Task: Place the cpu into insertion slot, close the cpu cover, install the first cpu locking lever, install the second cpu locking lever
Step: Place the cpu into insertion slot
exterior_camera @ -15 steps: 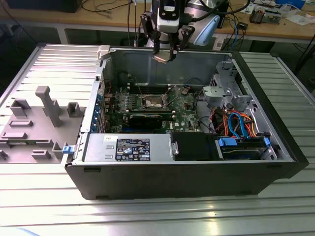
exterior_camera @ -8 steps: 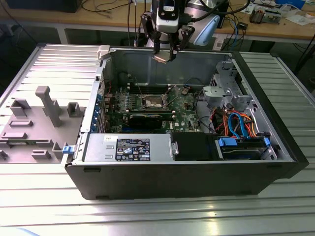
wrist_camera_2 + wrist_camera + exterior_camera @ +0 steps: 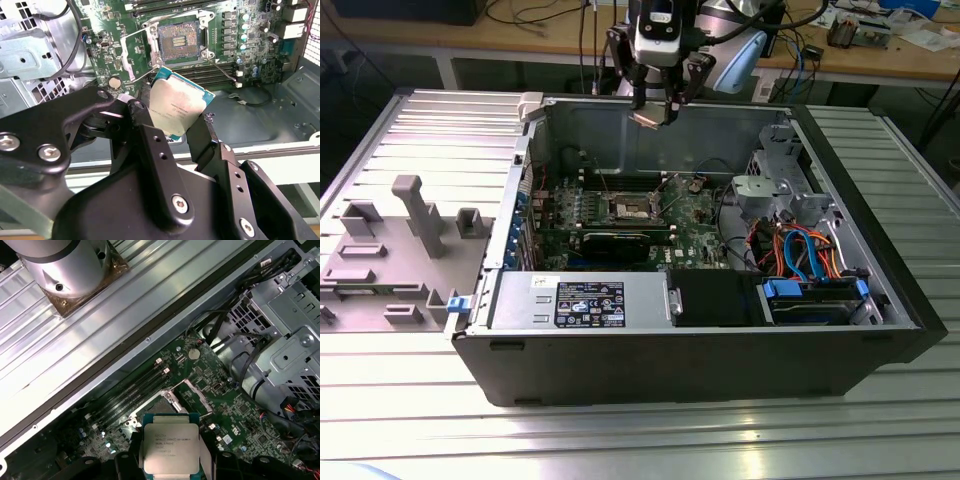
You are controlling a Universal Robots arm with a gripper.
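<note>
On the exterior view's left, we are seeing a grey fixture tray (image 3: 400, 250) lying on the ribbed table (image 3: 620, 440), just beside the open computer case (image 3: 680, 350). Moving across, we are finding the gripper (image 3: 655, 112) hanging over the case's rear wall, its jaws pinching the cpu (image 3: 648, 118) by its edges, well above the motherboard (image 3: 620, 215).

In the second wrist view the insertion slot (image 3: 180, 42) is lying bare. The cpu cover (image 3: 124, 50) is standing swung open and the locking levers (image 3: 223, 69) are looking unlatched.

We are judging the task barely begun: the chip is not seated, and the cover and levers are undone. Toward the exterior view's right, a drive cage (image 3: 770, 190) and coloured cables (image 3: 800, 250) are sitting inside the case.
</note>
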